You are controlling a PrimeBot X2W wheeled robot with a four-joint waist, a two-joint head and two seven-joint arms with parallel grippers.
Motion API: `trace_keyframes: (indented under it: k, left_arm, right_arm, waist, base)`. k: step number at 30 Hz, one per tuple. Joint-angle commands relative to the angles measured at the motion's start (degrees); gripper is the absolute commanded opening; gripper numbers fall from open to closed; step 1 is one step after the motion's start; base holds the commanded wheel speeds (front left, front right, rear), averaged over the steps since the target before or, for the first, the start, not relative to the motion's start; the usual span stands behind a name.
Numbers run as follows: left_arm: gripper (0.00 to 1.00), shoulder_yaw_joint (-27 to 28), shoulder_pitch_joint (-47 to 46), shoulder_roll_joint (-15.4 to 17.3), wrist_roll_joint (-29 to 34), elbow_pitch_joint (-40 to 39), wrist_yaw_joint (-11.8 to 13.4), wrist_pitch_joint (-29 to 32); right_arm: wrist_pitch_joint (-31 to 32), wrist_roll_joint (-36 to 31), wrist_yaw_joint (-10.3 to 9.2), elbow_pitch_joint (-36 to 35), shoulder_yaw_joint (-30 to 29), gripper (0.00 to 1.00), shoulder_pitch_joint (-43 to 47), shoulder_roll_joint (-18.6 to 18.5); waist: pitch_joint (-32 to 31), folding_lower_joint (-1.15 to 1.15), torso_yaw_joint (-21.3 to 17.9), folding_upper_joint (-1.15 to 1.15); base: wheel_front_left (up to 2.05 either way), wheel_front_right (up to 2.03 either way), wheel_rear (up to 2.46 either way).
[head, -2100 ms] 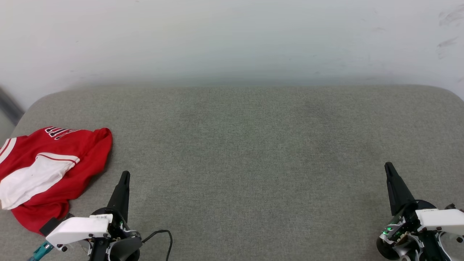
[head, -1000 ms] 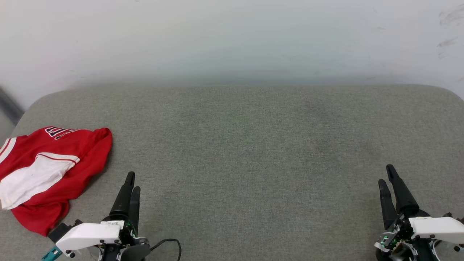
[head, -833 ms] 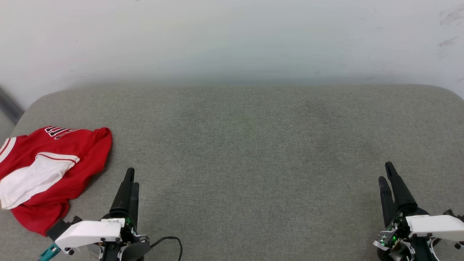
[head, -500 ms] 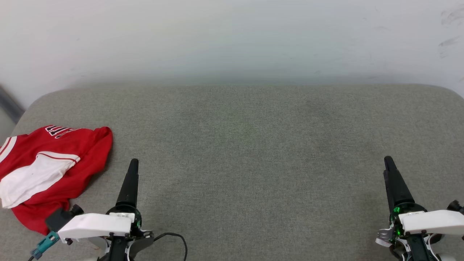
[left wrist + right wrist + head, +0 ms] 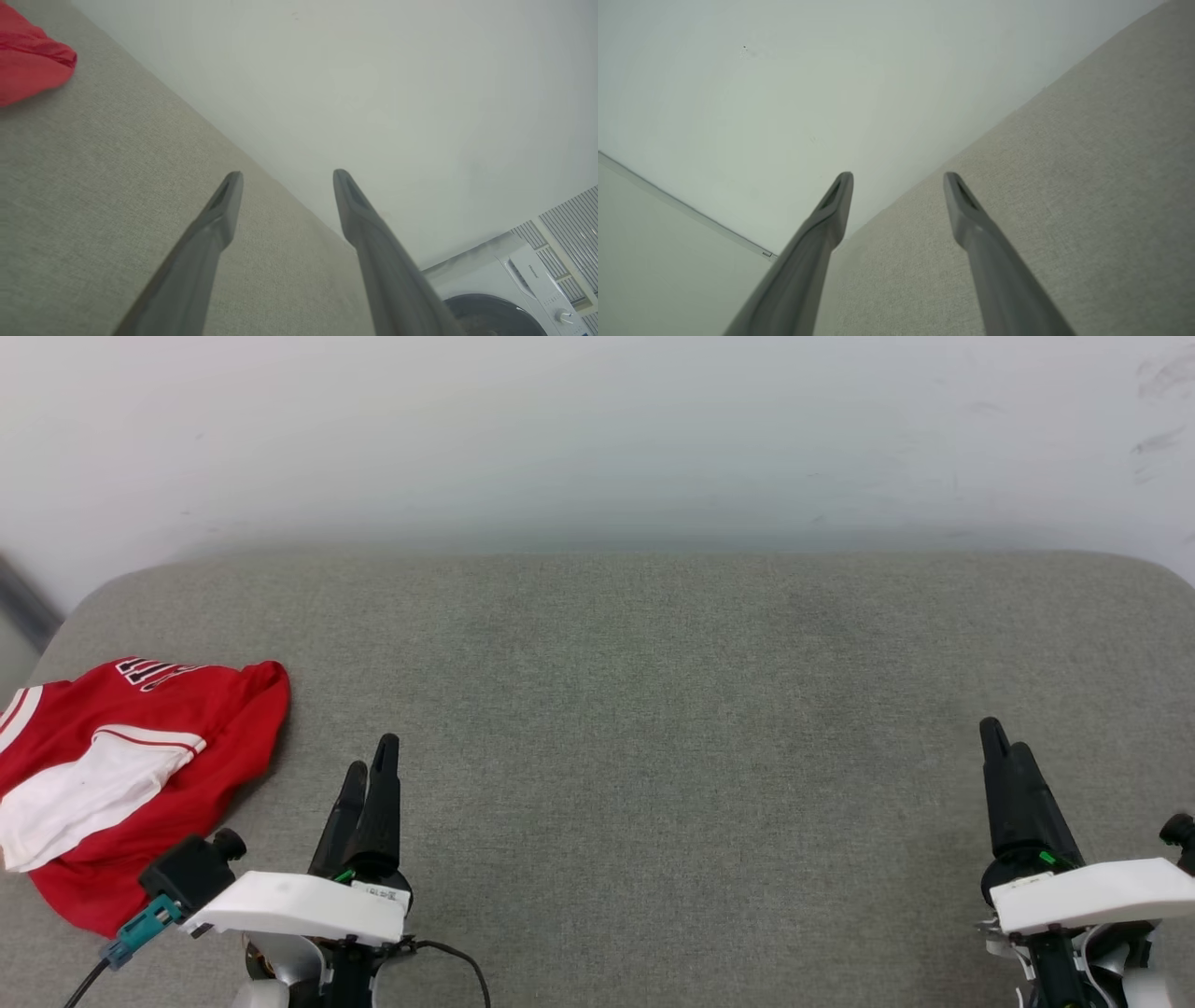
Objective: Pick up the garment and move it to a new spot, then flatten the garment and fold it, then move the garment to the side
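Low at the left, left gripper (image 5: 371, 758) stands with jaws apart, empty. Garment (image 5: 140, 775) lies crumpled just to its left, long axis running near to far. Right gripper (image 5: 1004, 735), also apart, sits well away across the grey cushion (image 5: 653, 663). White wall (image 5: 597, 429) stands behind.

The bench (image 5: 653, 691) under me is grey woven cloth, matt and a little coarse. At its left edge the shirt (image 5: 121, 775) is soft, matt cloth in red and white, and it lies rumpled. My left claw (image 5: 372, 754) and right claw (image 5: 1005, 735) look like dark plastic, smooth and matt. The shells (image 5: 299, 905) behind them are smooth white plastic with a faint sheen. The wall (image 5: 597, 429) is smooth, matt and pale, with scuffs. The washer (image 5: 490, 289) has a smooth white casing.
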Motion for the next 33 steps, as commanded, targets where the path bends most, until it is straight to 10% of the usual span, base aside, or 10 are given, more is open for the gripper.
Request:
trace_keyframes:
  k: [1, 33]
  left_arm:
    - [1.00, -0.15, -1.47, 0.21, 2.08, -0.87, -0.04, -0.53]
    - [1.00, -2.97, -1.60, 1.49, 31.15, 1.16, 2.70, -5.94]
  right_arm:
    - [-0.07, -1.88, 0.11, -1.24, 0.20, 1.00, -0.49, 0.01]
    - [2.59, -29.59, 0.13, -4.52, 0.64, 1.00, 1.31, -0.02]
  waist:
    - [-0.01, 0.00, 0.01, 0.00]
    - [-0.33, 0.00, 0.09, 0.00]
  base:
    - [0.00, 0.00, 0.00]
    - [0.00, 0.00, 0.00]
